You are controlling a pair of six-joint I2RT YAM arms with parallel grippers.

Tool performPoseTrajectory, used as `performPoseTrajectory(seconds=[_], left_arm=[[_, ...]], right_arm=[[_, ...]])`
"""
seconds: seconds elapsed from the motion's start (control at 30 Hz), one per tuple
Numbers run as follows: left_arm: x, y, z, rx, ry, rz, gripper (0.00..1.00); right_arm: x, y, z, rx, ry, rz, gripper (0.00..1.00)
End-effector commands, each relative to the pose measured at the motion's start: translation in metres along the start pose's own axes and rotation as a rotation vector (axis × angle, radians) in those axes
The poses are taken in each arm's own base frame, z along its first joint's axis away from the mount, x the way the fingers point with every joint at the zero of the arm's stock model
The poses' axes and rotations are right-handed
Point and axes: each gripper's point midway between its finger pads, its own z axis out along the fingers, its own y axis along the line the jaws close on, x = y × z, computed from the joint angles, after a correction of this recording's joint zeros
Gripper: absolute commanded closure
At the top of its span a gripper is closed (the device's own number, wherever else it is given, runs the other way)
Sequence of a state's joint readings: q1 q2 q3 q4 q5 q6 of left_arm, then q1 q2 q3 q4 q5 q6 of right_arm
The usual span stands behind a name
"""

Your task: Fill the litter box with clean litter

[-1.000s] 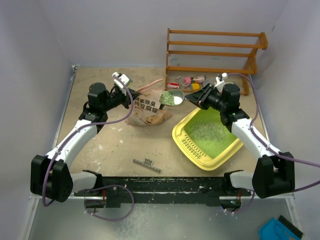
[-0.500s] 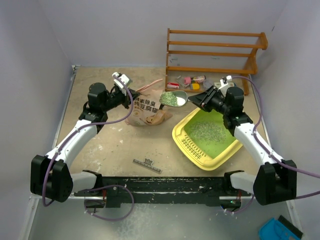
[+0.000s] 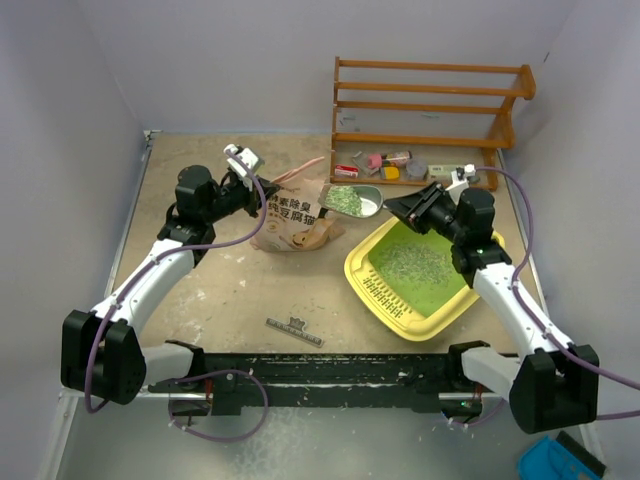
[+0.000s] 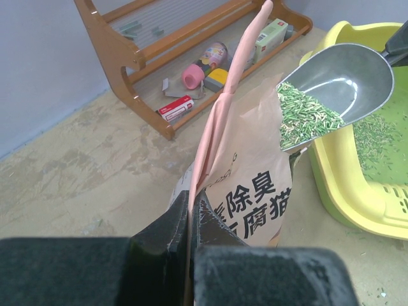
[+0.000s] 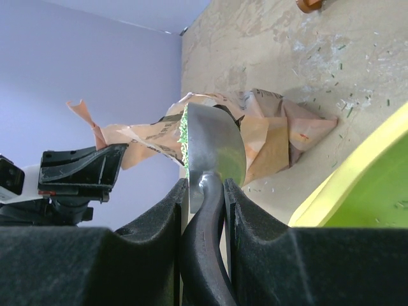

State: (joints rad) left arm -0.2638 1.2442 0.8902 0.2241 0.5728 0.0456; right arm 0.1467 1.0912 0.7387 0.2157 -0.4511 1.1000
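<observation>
1. Large rectangular yellow plastic litter box, green floor. I see it on the right half of the counter, set askew, slotted strip toward the near edge.
2. Clean litter, pale grey-green granules. A loose scatter lies across the box floor, and a further heap fills the front of the scoop.
3. Silver metal scoop. Its bowl hangs level above the bag's right side, just short of the box's far rim.
4. Right gripper. It is clamped on the scoop's handle, jaws partly apart around it, over the box's far rim. The scattered litter lies below it, toward the near edge.
5. Left gripper. It is closed tight, pinching the pink top strip of the bag.
6. Tan printed paper bag. It is slumped mid-counter, left of the box.
7. Wooden slatted rack. It stands at the far right corner, with small packets on its lowest shelf.
</observation>
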Motion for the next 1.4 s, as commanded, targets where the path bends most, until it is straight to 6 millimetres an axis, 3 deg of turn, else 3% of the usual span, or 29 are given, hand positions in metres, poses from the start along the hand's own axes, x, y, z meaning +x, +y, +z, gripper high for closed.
performPoseTrajectory(seconds=[0.0, 0.73, 1.37], left_arm=[[-0.048, 0.007, -0.001, -0.016, -0.127, 0.087, 1.0], [-0.049, 0.005, -0.001, -0.012, -0.13, 0.087, 1.0], [-0.045, 0.006, 0.001, -0.01, -0.119, 0.078, 1.0]], right_arm=[[-0.015, 0.023, -0.01, -0.074, -0.083, 0.011, 1.0], [-0.024, 0.025, -0.036, -0.088, -0.193, 0.058, 1.0], [-0.025, 0.014, -0.092, -0.037, -0.391, 0.084, 1.0]])
